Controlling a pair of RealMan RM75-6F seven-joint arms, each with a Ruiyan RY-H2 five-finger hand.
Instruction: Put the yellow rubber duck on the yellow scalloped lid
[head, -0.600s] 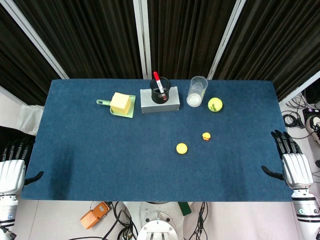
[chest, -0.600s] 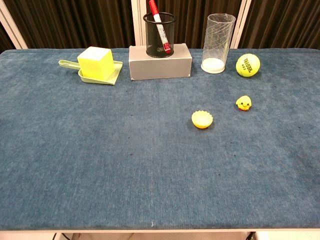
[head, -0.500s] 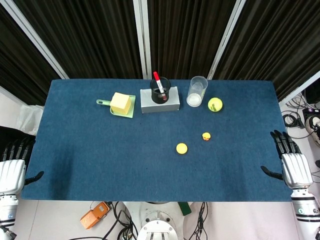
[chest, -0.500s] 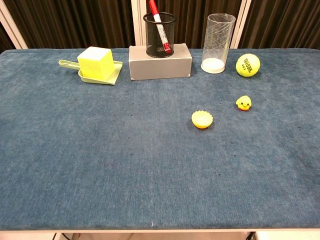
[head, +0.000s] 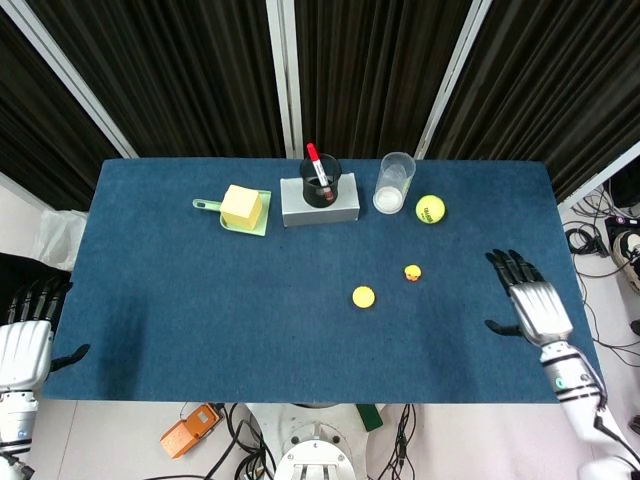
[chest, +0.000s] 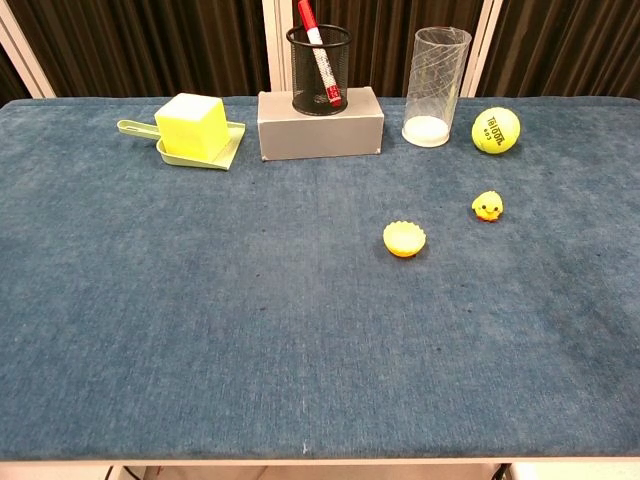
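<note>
The small yellow rubber duck sits on the blue table right of centre. The yellow scalloped lid lies a little nearer and to its left, apart from it. My right hand hovers over the table's right part, fingers spread and empty, well to the right of the duck. My left hand stays off the table's left front corner, fingers apart, holding nothing. The chest view shows neither hand.
At the back stand a grey box with a black mesh pen cup and red marker, a clear plastic cup, a tennis ball, and a yellow cube on a green scoop tray.
My right hand has moved from beside the table's right edge inward over the table toward the duck. The left hand, duck and lid are unchanged.
</note>
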